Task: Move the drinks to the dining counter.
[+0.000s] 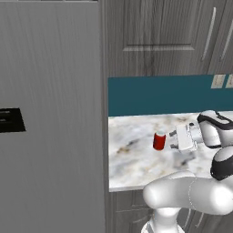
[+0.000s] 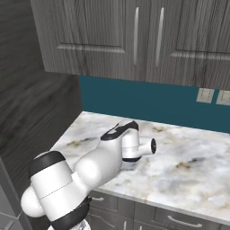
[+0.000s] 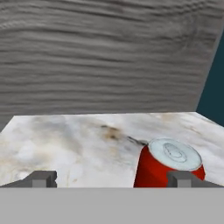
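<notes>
On the marble counter (image 1: 136, 154), near its left end, a small red can (image 1: 159, 140) stands upright. It has a silver top, and no words can be read on it. The gripper (image 1: 172, 139) is just to the right of the can, lying on its side and pointing at it. Its jaws are wide open and hold nothing. In the hand view the can (image 3: 168, 164) sits close in front of the right fingertip (image 3: 182, 178). Behind the counter is a teal wall (image 1: 164, 93). Dark grey wood cupboards (image 2: 134, 36) hang above. A tall grey wood panel (image 1: 50, 113) stands at the left of the counter.
</notes>
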